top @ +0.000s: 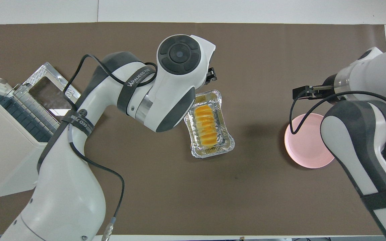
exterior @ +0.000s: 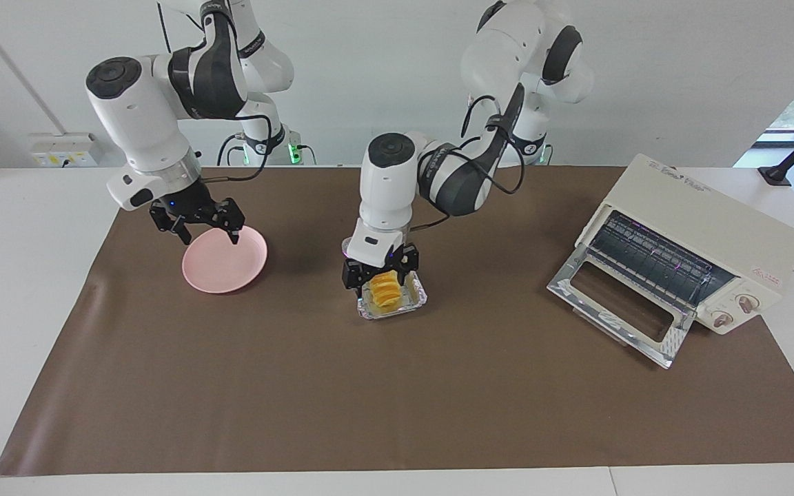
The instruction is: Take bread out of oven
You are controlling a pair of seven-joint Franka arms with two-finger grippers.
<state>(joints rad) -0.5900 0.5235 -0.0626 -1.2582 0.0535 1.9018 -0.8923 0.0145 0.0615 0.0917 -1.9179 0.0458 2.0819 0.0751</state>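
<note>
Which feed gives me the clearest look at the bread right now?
The overhead view: the whole ridged bread shows uncovered in the foil tray. In the facing view the left end effector hides its robot-side end, so only part of the bread shows.
</note>
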